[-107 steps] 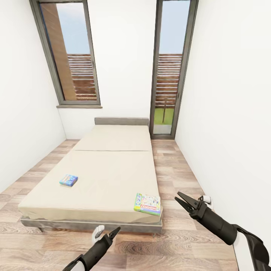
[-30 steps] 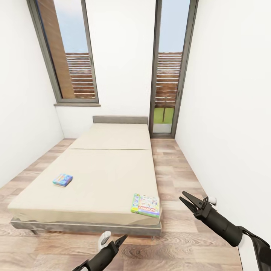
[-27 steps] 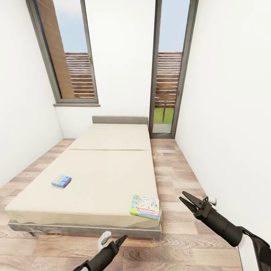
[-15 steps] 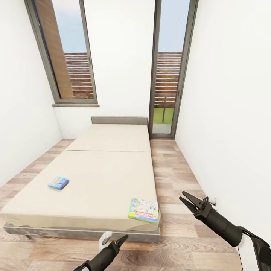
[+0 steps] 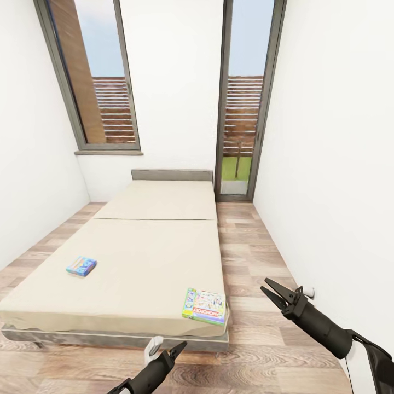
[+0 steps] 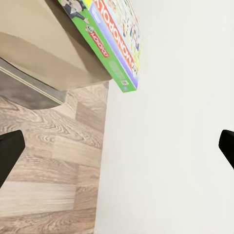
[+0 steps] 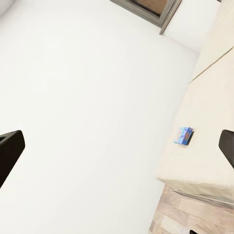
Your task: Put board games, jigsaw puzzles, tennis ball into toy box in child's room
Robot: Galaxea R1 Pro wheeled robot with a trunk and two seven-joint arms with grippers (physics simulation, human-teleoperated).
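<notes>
Item: Monopoly board game (image 5: 204, 306), flat lettered box. Location: on the bed (image 5: 137, 246), at its foot corner on the side toward the glass door (image 5: 241, 109), one edge at or slightly past the mattress edge (the left wrist view (image 6: 117, 39) shows a corner jutting beyond the mattress). Long axis: roughly across the bed's width.

Item: small blue board game (image 5: 81, 266). Location: on the bed, toward the opposite long side, well apart from the Monopoly box.

Item: left gripper (image 5: 176, 347). Below the bed's foot rail, over the wood floor (image 5: 246, 241); fingers spread wide, holding nothing. The Monopoly box lies just ahead of it and a little toward the door side.

Item: right gripper (image 5: 268, 291). Beside the bed on the door side, fingers spread, empty. The Monopoly box lies level with it, toward the bed.

Judgement: both grippers are near the box; the right has the clearer sideways approach to the overhanging corner. Nothing stands between either gripper and the box; the white wall (image 5: 328, 164) sits close behind the right arm and may limit its swing.
</notes>
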